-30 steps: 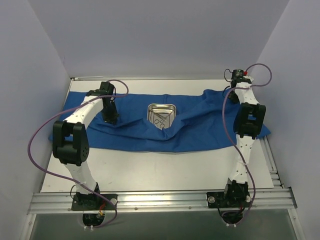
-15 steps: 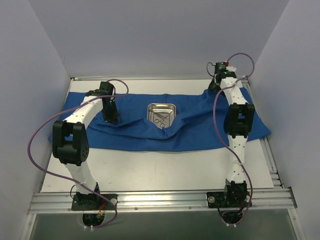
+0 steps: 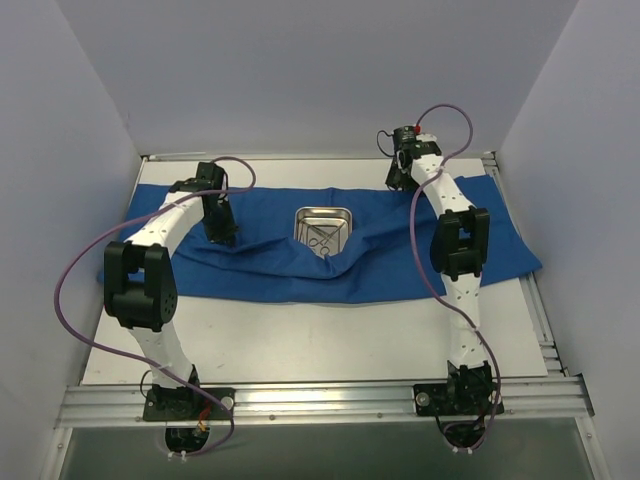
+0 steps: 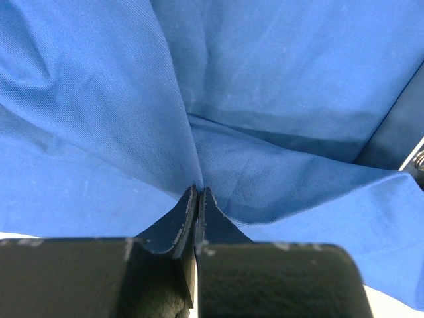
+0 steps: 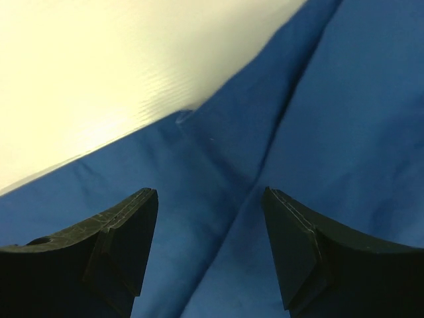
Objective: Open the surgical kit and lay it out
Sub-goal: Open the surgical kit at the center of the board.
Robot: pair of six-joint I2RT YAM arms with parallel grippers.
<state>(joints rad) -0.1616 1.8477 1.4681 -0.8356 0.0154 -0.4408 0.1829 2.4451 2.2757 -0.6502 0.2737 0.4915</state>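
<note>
**Cloth spread, tray bared**

Blue cloth (image 3: 400, 270) lies across the table (image 3: 300, 340), with the steel tray (image 3: 323, 228) at its centre and scissors (image 3: 320, 240) inside. Left gripper (image 4: 197, 191) is clamped on a cloth fold left of the tray. Right gripper (image 5: 209, 195), jaws apart, hovers over the cloth's far edge. Its arm has swung left from the far-right corner since 1 sec ago.

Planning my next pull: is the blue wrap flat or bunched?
Opened but bunched: the blue wrap lies under the exposed tray, with folds gathered where the left claw pinches it.
</note>
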